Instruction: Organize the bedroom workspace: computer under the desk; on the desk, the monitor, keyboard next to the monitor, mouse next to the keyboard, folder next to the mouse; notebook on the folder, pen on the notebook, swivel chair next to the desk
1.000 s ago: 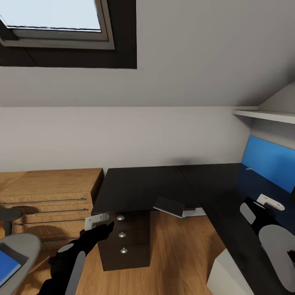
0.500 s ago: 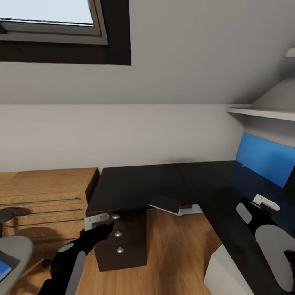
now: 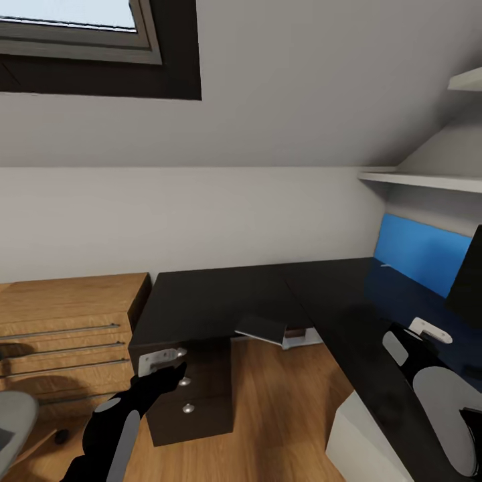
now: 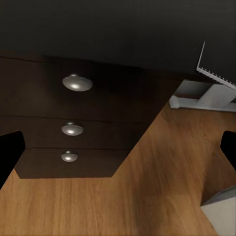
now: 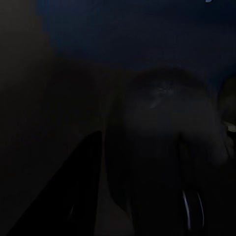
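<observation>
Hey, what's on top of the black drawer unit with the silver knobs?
The black drawer unit carries a dark flat top with one thing on it: a thin dark slab overhanging its front edge to the right of the drawers. The left pincer hides a bit of the front edge.

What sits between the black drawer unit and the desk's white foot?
In the left wrist view, only bare wood floor lies between the drawer unit and the white foot.
</observation>
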Controlling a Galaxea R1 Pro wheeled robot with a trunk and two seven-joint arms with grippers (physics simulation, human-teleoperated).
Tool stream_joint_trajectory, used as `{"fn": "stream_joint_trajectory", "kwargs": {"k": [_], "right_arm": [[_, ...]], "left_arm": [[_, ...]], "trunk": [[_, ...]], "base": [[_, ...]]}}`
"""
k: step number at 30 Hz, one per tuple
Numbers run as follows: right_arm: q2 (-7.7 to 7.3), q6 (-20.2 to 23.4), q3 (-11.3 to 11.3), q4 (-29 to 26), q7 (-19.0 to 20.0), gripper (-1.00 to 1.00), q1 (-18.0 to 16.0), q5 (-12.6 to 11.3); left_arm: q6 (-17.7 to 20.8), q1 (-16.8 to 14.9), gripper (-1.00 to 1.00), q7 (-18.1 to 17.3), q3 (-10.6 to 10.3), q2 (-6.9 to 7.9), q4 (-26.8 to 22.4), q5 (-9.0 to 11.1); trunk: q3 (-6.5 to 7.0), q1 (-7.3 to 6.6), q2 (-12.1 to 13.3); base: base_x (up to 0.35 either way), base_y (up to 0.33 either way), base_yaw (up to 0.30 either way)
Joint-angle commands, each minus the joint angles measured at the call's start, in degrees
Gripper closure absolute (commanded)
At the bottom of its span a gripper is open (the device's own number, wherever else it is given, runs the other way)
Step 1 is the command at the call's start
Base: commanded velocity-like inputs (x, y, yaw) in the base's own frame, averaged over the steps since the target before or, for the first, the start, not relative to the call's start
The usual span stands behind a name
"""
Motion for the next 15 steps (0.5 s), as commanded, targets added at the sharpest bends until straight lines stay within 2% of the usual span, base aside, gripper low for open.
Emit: {"fn": "stream_joint_trajectory", "kwargs": {"k": [1,12,15], "right_arm": [[-0.01,0.09,0.04,-0.09,-0.05,1.0,-0.02,-0.42],[0.07,0.1,0.04,0.05,-0.05,1.0,-0.02,-0.43],[0.97,0.07,-0.02,0.05,-0.05,1.0,-0.01,-0.36]], "left_arm": [[0.3,-0.04,-1.0,0.4,0.04,-0.04,-0.07,0.61],[0.26,-0.04,-1.0,0.4,0.04,-0.04,-0.07,0.61],[0.27,-0.04,-1.0,0.41,0.1,-0.04,-0.07,0.58]], "trunk": [[-0.25,0.23,-0.46],[-2.23,2.64,-4.87],[-2.77,3.3,-6.07]], "base": [[0.0,0.0,0.0],[0.0,0.0,0.0],[0.0,0.0,0.0]]}}
